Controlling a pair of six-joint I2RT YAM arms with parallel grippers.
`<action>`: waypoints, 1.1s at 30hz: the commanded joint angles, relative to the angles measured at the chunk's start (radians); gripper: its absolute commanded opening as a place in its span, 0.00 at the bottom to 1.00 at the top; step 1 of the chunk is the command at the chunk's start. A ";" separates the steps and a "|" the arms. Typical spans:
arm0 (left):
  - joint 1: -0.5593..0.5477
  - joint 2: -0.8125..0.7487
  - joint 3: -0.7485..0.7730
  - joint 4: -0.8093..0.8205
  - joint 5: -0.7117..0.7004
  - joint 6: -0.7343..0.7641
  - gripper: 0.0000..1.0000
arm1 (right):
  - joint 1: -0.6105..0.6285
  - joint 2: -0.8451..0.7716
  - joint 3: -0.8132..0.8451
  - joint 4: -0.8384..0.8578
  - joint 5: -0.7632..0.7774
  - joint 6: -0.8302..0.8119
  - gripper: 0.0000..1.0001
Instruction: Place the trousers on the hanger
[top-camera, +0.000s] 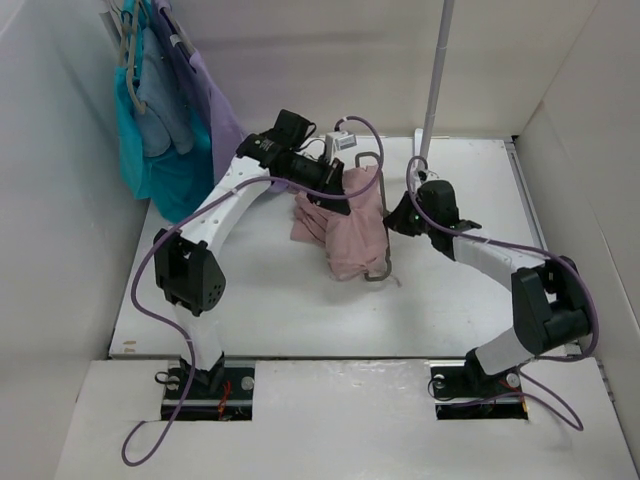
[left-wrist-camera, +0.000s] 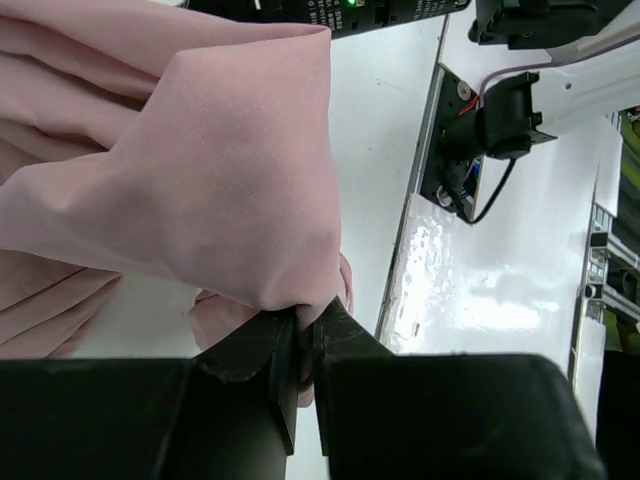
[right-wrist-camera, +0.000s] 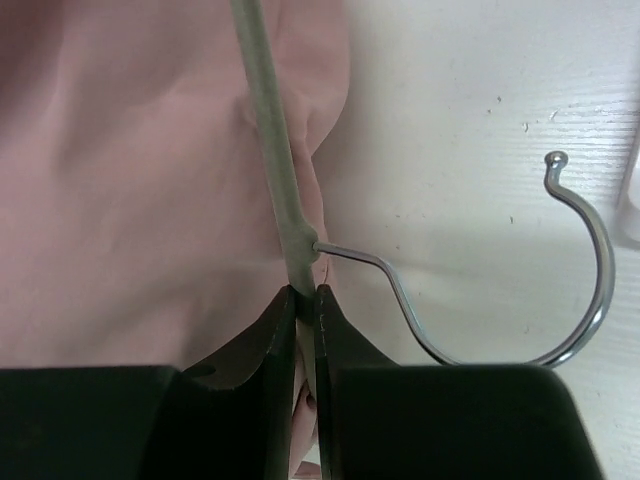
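The dusty-pink trousers (top-camera: 345, 225) lie bunched at the middle of the table, draped over the thin grey hanger (top-camera: 384, 222). My left gripper (top-camera: 340, 190) is shut on a fold of the trousers (left-wrist-camera: 230, 170) and holds it lifted. My right gripper (top-camera: 396, 218) is shut on the hanger's bar (right-wrist-camera: 275, 160) just below where the metal hook (right-wrist-camera: 580, 290) joins it. The pink fabric (right-wrist-camera: 130, 190) lies left of the bar. One side of the hanger frame is hidden under the cloth.
A teal garment (top-camera: 165, 165) and a lilac garment (top-camera: 215, 100) hang on pale hangers at the back left. A white upright pole (top-camera: 437, 70) stands at the back right. White walls enclose the table (top-camera: 300, 310) on three sides.
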 joint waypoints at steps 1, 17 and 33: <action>0.041 -0.061 0.031 -0.003 0.094 -0.008 0.00 | -0.027 0.022 0.042 0.008 0.047 0.024 0.00; 0.189 0.087 0.008 0.157 -0.397 0.044 0.20 | -0.094 -0.185 -0.046 -0.092 0.106 -0.070 0.00; -0.118 -0.139 -0.172 0.407 -0.706 0.416 0.72 | -0.064 -0.276 -0.038 -0.101 -0.212 -0.211 0.00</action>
